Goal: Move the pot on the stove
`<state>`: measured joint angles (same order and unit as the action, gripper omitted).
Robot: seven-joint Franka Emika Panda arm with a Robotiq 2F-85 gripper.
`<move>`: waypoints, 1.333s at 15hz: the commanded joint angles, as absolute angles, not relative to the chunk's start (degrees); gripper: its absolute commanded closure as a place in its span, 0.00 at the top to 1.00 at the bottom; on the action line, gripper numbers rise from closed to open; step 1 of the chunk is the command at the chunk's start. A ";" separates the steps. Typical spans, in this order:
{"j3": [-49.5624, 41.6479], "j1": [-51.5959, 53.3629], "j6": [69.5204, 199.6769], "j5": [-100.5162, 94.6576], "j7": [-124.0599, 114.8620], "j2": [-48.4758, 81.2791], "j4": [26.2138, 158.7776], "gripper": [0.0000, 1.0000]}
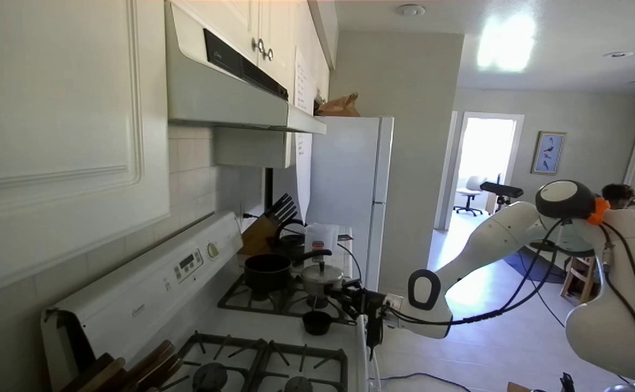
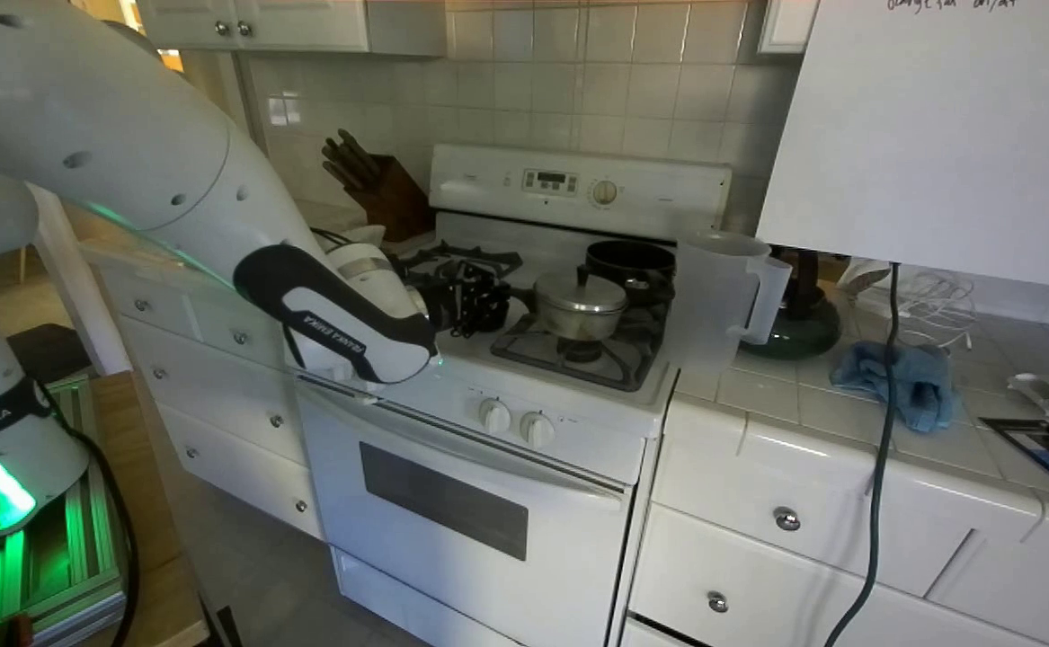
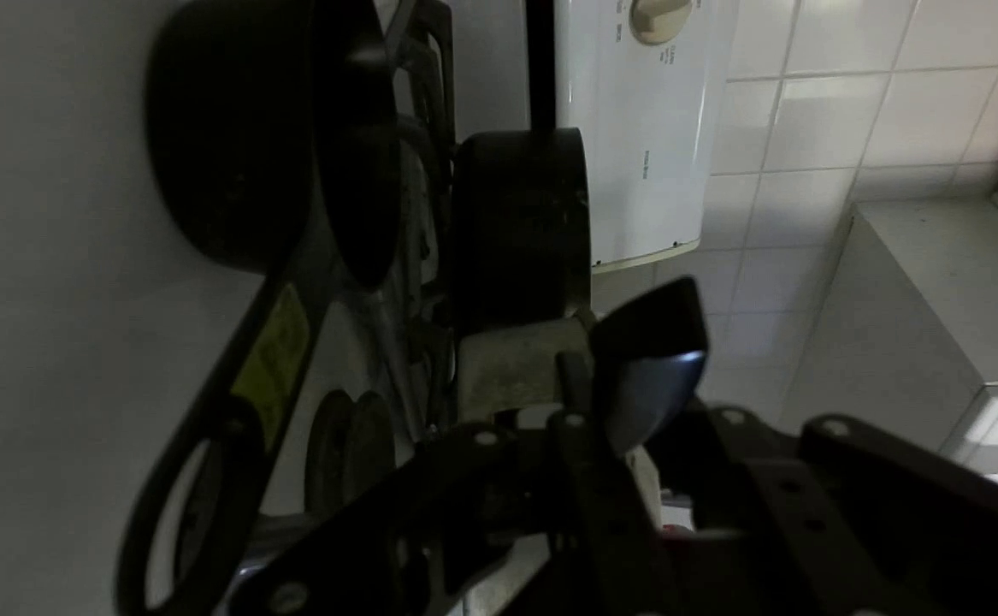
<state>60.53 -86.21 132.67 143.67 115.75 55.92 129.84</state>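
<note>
The silvery pot (image 1: pixel 317 279) with its lid and black knob is at the right front burner of the white stove (image 2: pixel 416 539). I see the pot (image 2: pixel 578 316) upright and level in both exterior views; whether it rests on the grate or hangs slightly above it I cannot tell. My gripper (image 2: pixel 511 303) reaches in from the front left of the pot. A glossy black handle (image 3: pixel 646 393) is clamped between its fingers in the dark wrist view. There the gripper hides most of the pot's body.
A black pot (image 1: pixel 267 272) stands on the burner behind. Close beside my gripper is a small black saucepan (image 1: pixel 317 323), its handle pointing to the front. A translucent jug (image 2: pixel 713 296) stands right of the stove. The range hood (image 1: pixel 230 92) overhangs.
</note>
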 commanded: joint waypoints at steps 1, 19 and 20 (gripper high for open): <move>61.21 -85.15 135.48 143.67 114.32 58.11 125.76 0.05; 63.15 -89.46 137.06 143.66 110.44 57.39 128.64 1.00; 63.36 -90.05 137.34 143.66 110.49 57.30 128.98 1.00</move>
